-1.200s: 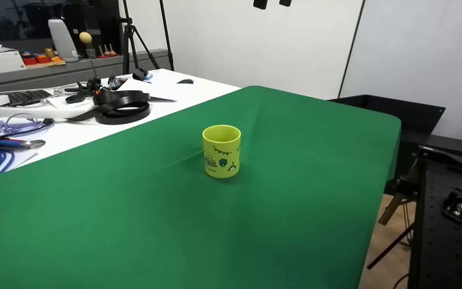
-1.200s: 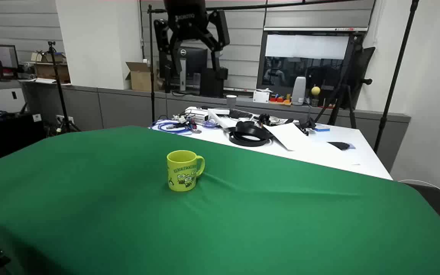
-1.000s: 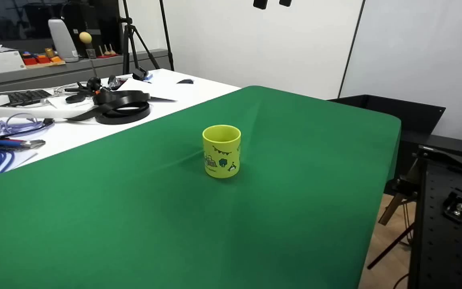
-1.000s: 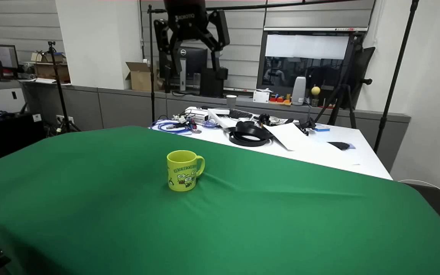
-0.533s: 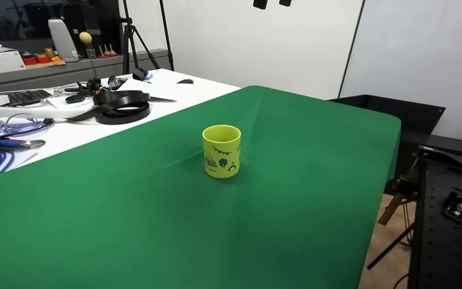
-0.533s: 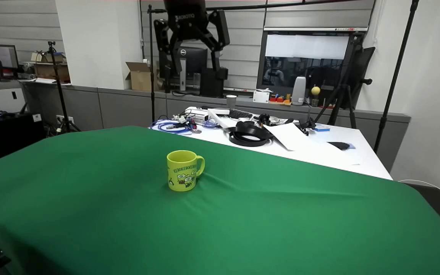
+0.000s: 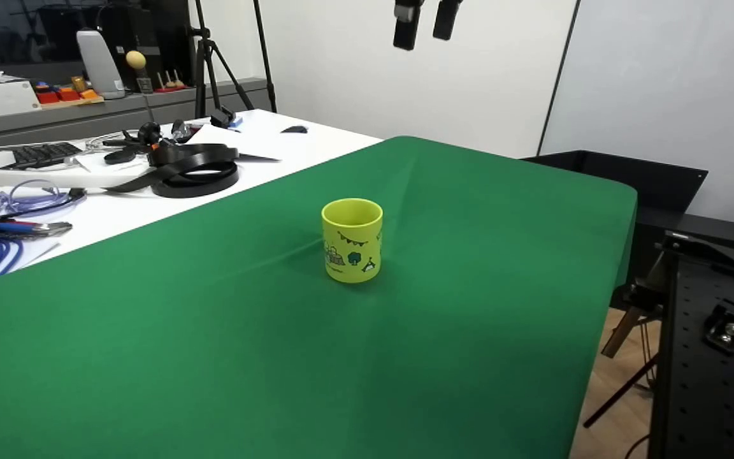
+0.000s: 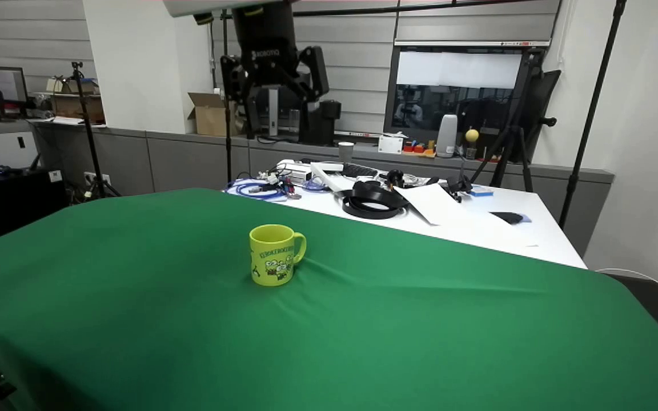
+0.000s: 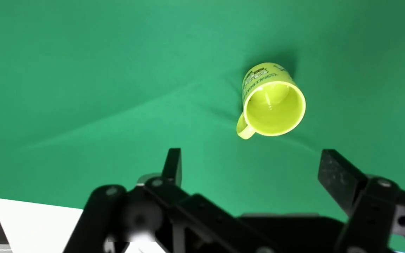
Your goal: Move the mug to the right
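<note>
The yellow-green mug (image 7: 352, 245) stands upright on the green cloth in both exterior views (image 8: 272, 257). It has dark green prints on its side. Its handle points right in an exterior view (image 8: 300, 249). In the wrist view the mug (image 9: 274, 107) lies ahead of the fingertips, a little right of centre, with its yellow inside showing and its handle at lower left. My gripper (image 9: 251, 151) is open and empty, its fingers wide apart. It hangs well above the cloth and mug in both exterior views (image 7: 425, 39) (image 8: 281, 127), touching nothing.
The green cloth (image 8: 420, 325) covers the table. A white table (image 8: 489, 228) adjoins it, with a coiled black strap (image 8: 370, 200), cables and papers. A black perforated platform (image 7: 717, 363) stands beside the cloth's edge. Tripods and poles stand beyond.
My gripper stayed still until about half a second ago and is now lower, with more of its fingers and arm in view. The mug has not moved.
</note>
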### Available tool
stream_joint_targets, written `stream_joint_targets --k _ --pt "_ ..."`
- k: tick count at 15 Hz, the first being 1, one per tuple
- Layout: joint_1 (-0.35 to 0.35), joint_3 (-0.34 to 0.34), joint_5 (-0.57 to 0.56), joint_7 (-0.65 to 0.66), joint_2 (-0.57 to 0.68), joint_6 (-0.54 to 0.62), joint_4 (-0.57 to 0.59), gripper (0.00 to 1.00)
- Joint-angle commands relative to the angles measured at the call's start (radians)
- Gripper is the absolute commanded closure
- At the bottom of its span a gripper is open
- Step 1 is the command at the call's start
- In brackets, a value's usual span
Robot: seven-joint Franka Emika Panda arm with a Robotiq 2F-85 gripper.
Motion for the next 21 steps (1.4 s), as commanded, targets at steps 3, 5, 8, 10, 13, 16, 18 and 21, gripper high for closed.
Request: stream_joint_targets --k 3,5,8,10,13,16,18,21 --pt "0.004 0.046 -0.073 0.097 0.216 0.095 0.053 0.00" --pt "0.003 0.046 -0.116 0.144 0.296 0.139 0.076 0.00" --pt "0.015 0.025 -0.159 0.183 0.409 0.180 0.121 0.00" --pt "0.026 0.010 -0.173 0.194 0.470 0.190 0.152 0.00" --pt "0.046 -0.014 -0.176 0.200 0.543 0.205 0.194 0.00" --pt "0.048 -0.018 -0.149 0.152 0.538 0.210 0.174 0.00" --pt "0.060 -0.028 -0.151 0.161 0.565 0.216 0.195 0.00" --pt "0.064 -0.030 -0.151 0.167 0.571 0.216 0.203 0.00"
